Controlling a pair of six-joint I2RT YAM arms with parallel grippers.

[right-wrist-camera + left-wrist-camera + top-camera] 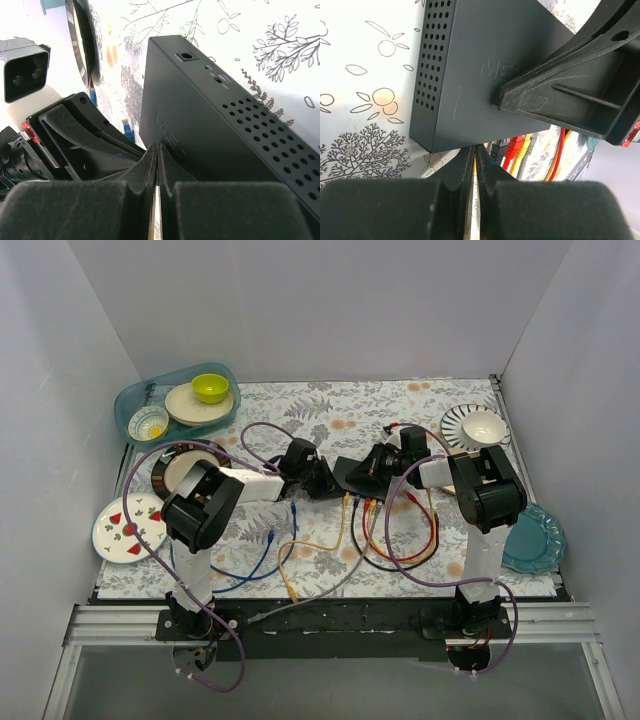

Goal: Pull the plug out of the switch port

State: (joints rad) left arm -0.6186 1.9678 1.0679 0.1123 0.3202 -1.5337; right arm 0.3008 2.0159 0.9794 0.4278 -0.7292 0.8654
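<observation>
This is a robot lab test cell. Plain white panels (320, 300) wall in a floral-clothed counter (330, 405). A left arm (200, 520) and a right arm (485, 510) stand bolted to a black base plate (340, 615) on aluminium rails (110, 625), among plates (535, 540) and loose network cables (300, 545).

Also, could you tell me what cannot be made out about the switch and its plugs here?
Sockets of the switch: left wrist view, hidden under its near edge; only black, red, yellow and grey plugs peek out.
Switch in the top external view: mostly covered by the left tool and right tool.
Lettering on its top: left wrist view, cut off by the right tool.
</observation>
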